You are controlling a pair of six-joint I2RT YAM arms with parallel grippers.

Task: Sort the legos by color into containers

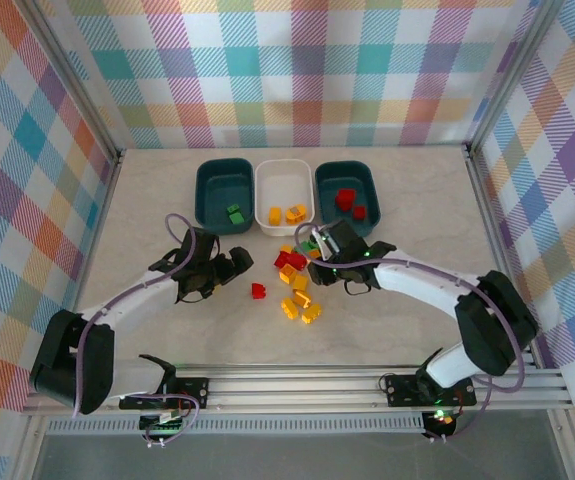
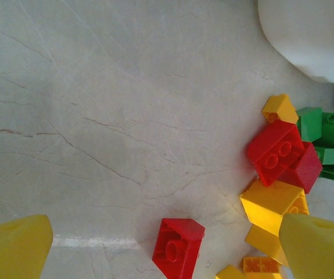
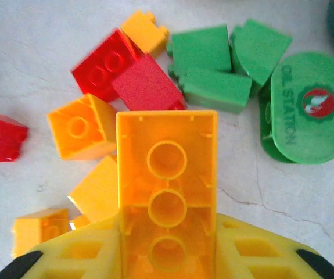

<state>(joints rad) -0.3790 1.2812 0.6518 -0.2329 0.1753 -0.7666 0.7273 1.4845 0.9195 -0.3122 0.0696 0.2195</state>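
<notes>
At the pile [image 1: 298,287] | our right gripper [image 1: 319,246] pinches a long orange-yellow brick [image 3: 167,186] | left gripper [image 1: 239,266] spread over a red brick [image 2: 178,247] | next, we judge: lift to white bin [image 1: 283,172]

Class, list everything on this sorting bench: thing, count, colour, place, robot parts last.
left teal bin: one, teal, left of the row; two green bricks inside.
white bin: one, white, middle; two or three yellow bricks inside.
right teal bin: one, teal, right; two red bricks inside.
loose pile: about a dozen, red, yellow, green, before the bins.
lone red brick: one, red, left of the pile.
long brick: one, orange-yellow, between the right gripper's fingers.
left gripper: one, yellow-fingered, open, near the lone red brick.
right gripper: one, yellow-fingered, closed on the long brick.
</notes>
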